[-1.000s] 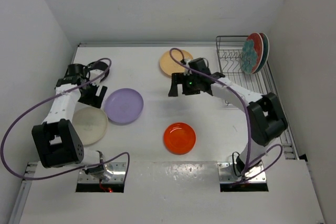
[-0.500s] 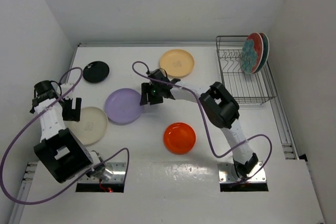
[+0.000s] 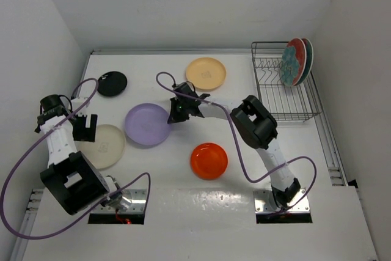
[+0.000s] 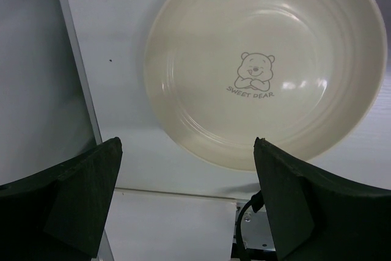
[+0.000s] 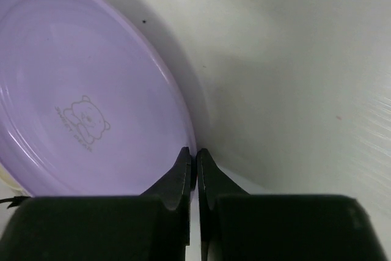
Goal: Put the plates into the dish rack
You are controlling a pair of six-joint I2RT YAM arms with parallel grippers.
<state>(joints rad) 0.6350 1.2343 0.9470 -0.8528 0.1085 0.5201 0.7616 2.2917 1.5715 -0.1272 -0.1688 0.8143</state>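
Observation:
My right gripper (image 5: 195, 154) is shut on the right rim of the lavender plate (image 5: 73, 108), its tips pinching the edge; from above the gripper (image 3: 173, 116) sits at that plate's (image 3: 146, 125) right side. The left gripper (image 4: 186, 194) hangs open over the left edge of the cream plate (image 4: 263, 65), nothing between its fingers, and shows from above (image 3: 84, 128) beside that plate (image 3: 105, 146). One red plate with teal flowers (image 3: 296, 59) and one dark green plate stand upright in the grey wire dish rack (image 3: 269, 65) at the back right.
A tan-yellow plate (image 3: 206, 73) lies at the back middle, a small black plate (image 3: 112, 83) at the back left, and an orange plate (image 3: 209, 161) near the front middle. White walls close in on the left and right sides.
My right arm swung left from the tan-yellow plate to the lavender plate and shut on its rim, nudging it slightly right. The left arm drew back toward the left wall.

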